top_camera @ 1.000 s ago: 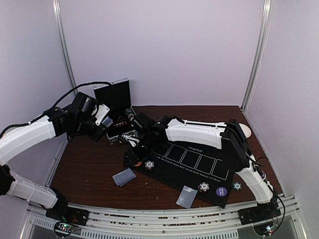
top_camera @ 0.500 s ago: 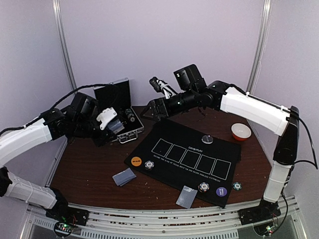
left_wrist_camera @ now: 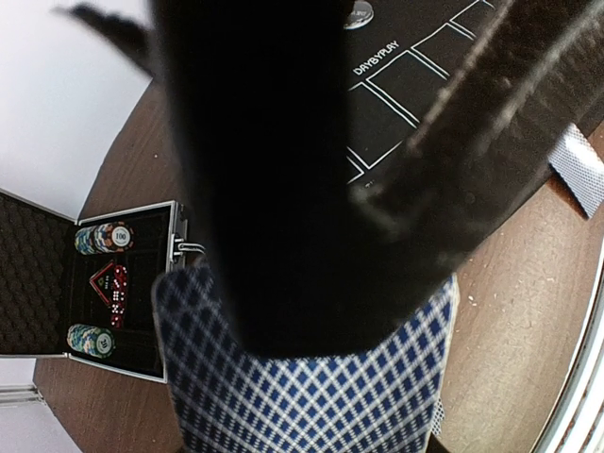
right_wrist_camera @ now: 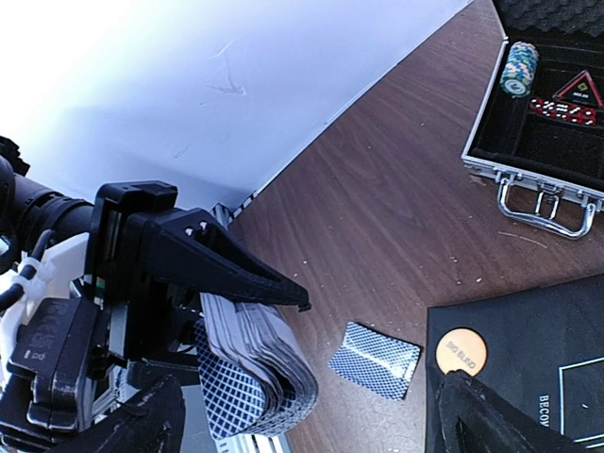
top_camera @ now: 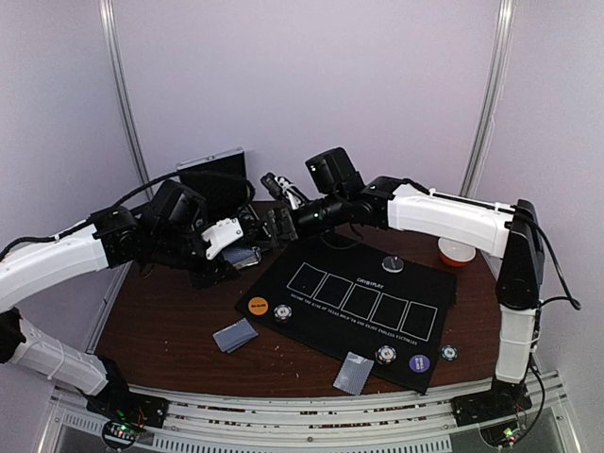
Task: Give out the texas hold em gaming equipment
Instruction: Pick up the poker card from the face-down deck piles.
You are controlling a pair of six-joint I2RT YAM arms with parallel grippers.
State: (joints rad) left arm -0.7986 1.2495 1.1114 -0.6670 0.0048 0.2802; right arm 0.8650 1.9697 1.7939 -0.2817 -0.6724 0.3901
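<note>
A: Starting nearest — a face-down hand of cards (top_camera: 354, 373) hanging off the mat's (top_camera: 420, 283) front edge, striped chip (top_camera: 385, 355) and purple button (top_camera: 419, 362) just beside on the mat, second chip (top_camera: 448, 354) off it on the tabletop (top_camera: 160, 321).

B: Left of that, a second hand (top_camera: 235, 335) on bare wood, near the orange button (top_camera: 258, 306) and a third chip (top_camera: 282, 311) at the mat's corner. Toward the far edge, the dark silver button (top_camera: 393, 264).

A: Further back, the action. Clamped nearly shut on the deck (left_wrist_camera: 311, 396), the left claw (top_camera: 236, 250), pack held clear of the tabletop. Spread wide and empty, the right claw (right_wrist_camera: 311, 379), facing that deck.

B: Looks like mid-deal — reaching for the next card. Calls for pinching the top card alone and sliding it free without dragging the pack along.

A: Lovely view of the backs: white, crossed with a blue diamond lattice, edges slightly splayed.

B: Farthest of all, the open case (top_camera: 212, 179), stacked chips (left_wrist_camera: 104, 236) inside, not yet handed out.
</note>
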